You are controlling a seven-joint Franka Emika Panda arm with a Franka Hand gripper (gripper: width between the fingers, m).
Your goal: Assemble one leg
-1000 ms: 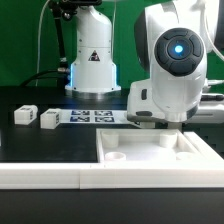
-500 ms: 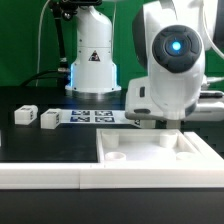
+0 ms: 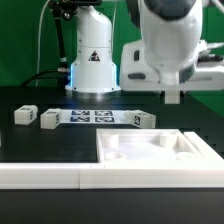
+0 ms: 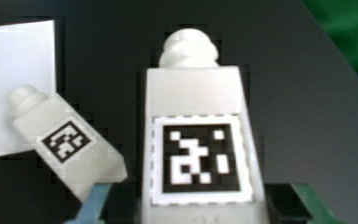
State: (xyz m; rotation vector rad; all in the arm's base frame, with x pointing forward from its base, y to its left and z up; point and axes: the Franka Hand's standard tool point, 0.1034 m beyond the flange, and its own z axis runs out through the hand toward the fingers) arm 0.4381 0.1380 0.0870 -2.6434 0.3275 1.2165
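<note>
In the wrist view a white leg [image 4: 194, 120] with a black-and-white tag is held tag face up above the dark table. It lies in the gap of my gripper [image 4: 204, 205]. The jaws are closed on the leg. A second tagged leg [image 4: 55, 135] lies tilted beside it. In the exterior view my gripper [image 3: 172, 96] hangs above the table with the leg in it. A leg [image 3: 141, 119] lies behind the large white panel [image 3: 160, 150]. Two more legs [image 3: 24, 115] [image 3: 49, 119] lie toward the exterior view's left.
The marker board [image 3: 92, 116] lies flat between the legs, and its corner shows in the wrist view [image 4: 12, 60]. The robot's white base [image 3: 92, 60] stands behind it. A white ledge [image 3: 45, 175] runs along the front, beside the panel.
The arm has risen from just above the table behind the panel. A leg near the marker board that it hid is now in view.
</note>
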